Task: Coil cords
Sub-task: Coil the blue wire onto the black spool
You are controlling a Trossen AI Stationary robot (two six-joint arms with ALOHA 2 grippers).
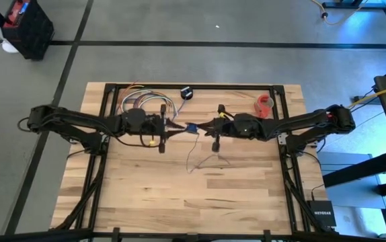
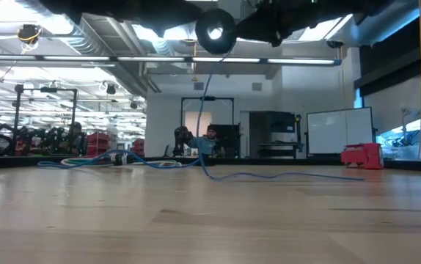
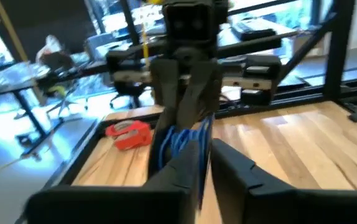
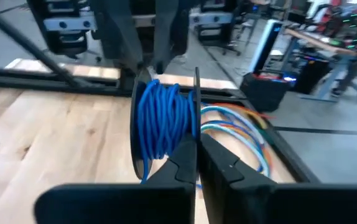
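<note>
A blue cord is wound into a tight coil (image 4: 163, 121) between thin black discs. It hangs in mid-air over the table's middle (image 1: 190, 128). My left gripper (image 1: 180, 127) comes at it from the table's left and my right gripper (image 1: 200, 127) from the right. The right one is shut on the coil and the left one is opening, fingertips facing. From the coil a loose length (image 2: 203, 95) drops to the table and trails across the wood (image 1: 194, 158). A small black round puck (image 1: 186, 93) lies near the far edge. My left gripper (image 3: 206, 169) reaches in level from the table's left. A thin black disc's edge runs down between its two fingers; the exact place of contact is hidden by the fingers. The coil is lifted clear of the table. My right gripper (image 4: 197, 163) pinches the thin black disc edge (image 4: 196, 127) on one side of the coil between its two fingers. It comes nearly level from the table's right. The coil is held out in front of the fingertips, clear of the table, with its loose end hanging slack.
A bundle of coloured cords (image 1: 142, 102) lies at the far left of the table. A red tape roll (image 1: 265, 104) sits at the far right. Black frame rails (image 1: 193, 87) run along the table's edges. The near half of the wooden top (image 1: 193, 202) is bare.
</note>
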